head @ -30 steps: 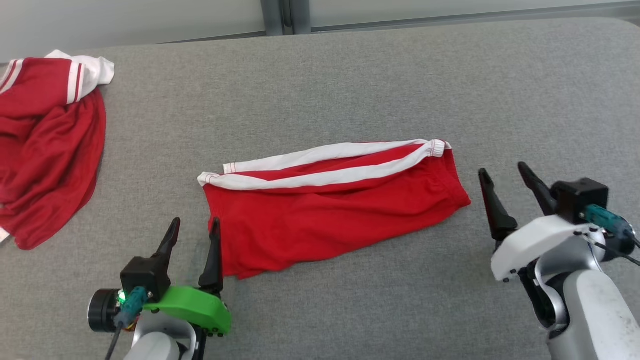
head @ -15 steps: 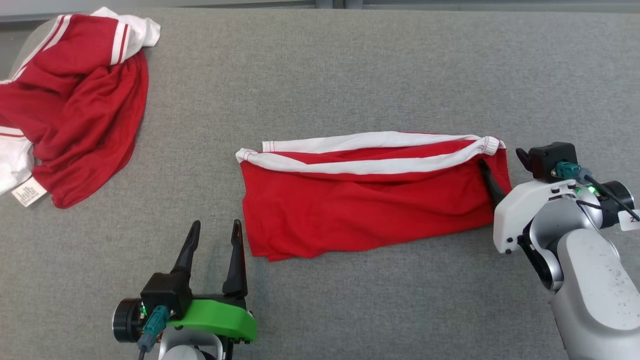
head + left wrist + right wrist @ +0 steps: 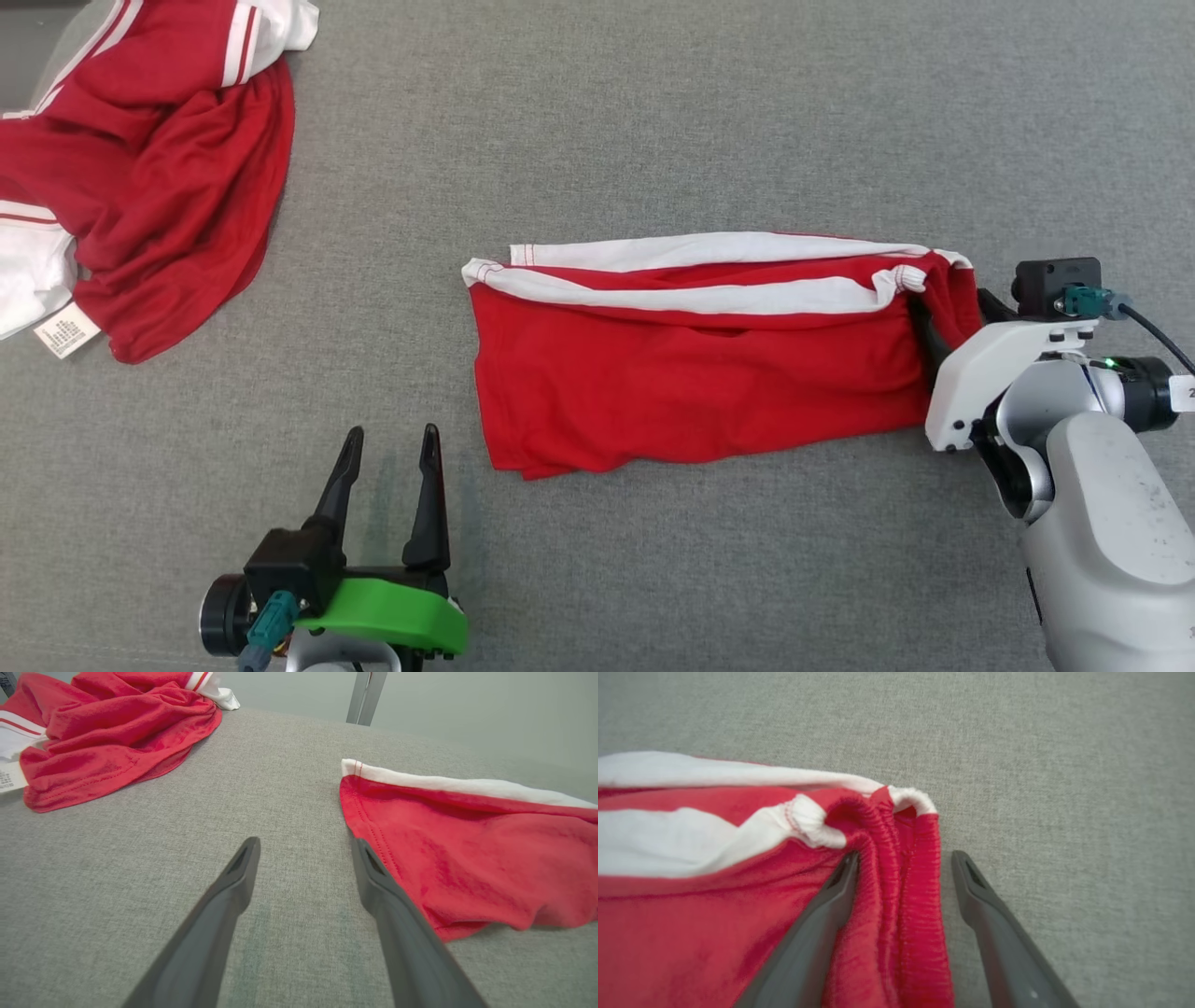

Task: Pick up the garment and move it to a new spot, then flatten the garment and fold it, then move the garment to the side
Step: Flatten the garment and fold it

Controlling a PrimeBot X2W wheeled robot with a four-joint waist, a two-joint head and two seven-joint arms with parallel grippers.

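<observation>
- The shorts (image 3: pixel 691 373) lie mid-worktop (image 3: pixel 653 121). I judge them soft, light and floppy, likely to sag.
- My right claw (image 3: pixel 906 858) is wide, straddling the bunched waistband (image 3: pixel 903 896), probably the firmest hold.
- My left claw (image 3: pixel 303 847) is wide and empty, just beside their other end.

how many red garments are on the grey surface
2: folded red shorts in the middle, and a crumpled red garment at the far left. Others may lie out of frame.
</observation>
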